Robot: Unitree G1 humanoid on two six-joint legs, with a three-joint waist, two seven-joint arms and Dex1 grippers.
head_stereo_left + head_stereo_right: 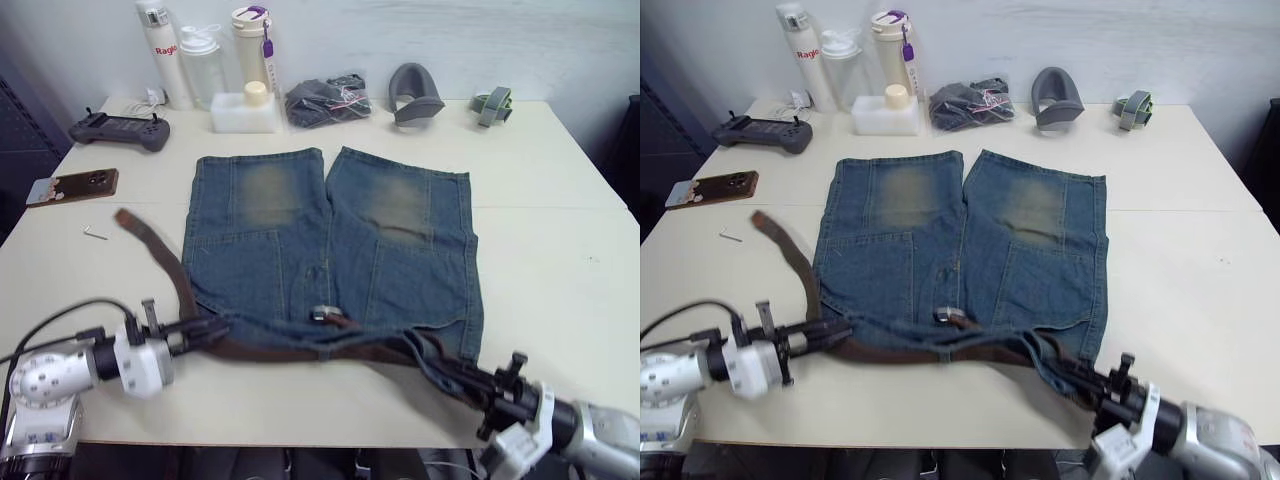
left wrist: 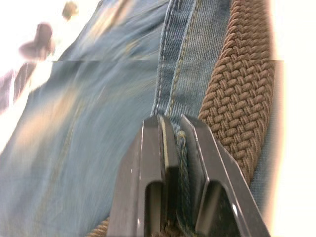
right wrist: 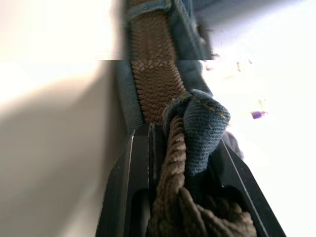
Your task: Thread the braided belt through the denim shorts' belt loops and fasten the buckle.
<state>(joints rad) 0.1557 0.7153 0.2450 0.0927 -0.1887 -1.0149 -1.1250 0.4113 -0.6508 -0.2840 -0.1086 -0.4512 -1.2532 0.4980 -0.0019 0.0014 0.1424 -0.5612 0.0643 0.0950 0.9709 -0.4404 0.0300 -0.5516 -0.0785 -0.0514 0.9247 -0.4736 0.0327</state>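
Note:
The denim shorts (image 1: 330,240) lie flat on the table, waistband toward me. The braided belt (image 1: 300,350) runs along the waistband, and its free end (image 1: 128,222) trails off up the table to the left. The silver buckle (image 1: 322,314) rests near the middle of the waistband. At the waistband's left end my left gripper (image 1: 205,330) is shut on a fold of denim (image 2: 178,143), with the belt (image 2: 237,98) lying just beside its fingers. My right gripper (image 1: 445,370) at the right end is shut on the belt (image 3: 173,163) together with a bunch of denim (image 3: 202,128). A belt loop (image 3: 148,9) crosses the belt further along.
Along the far edge stand three bottles (image 1: 205,60), a white container (image 1: 243,112), a dark bundle with pink cord (image 1: 326,98), a grey curved object (image 1: 414,95) and a green strap (image 1: 493,104). A controller (image 1: 120,130), a phone (image 1: 72,186) and a hex key (image 1: 95,233) lie left.

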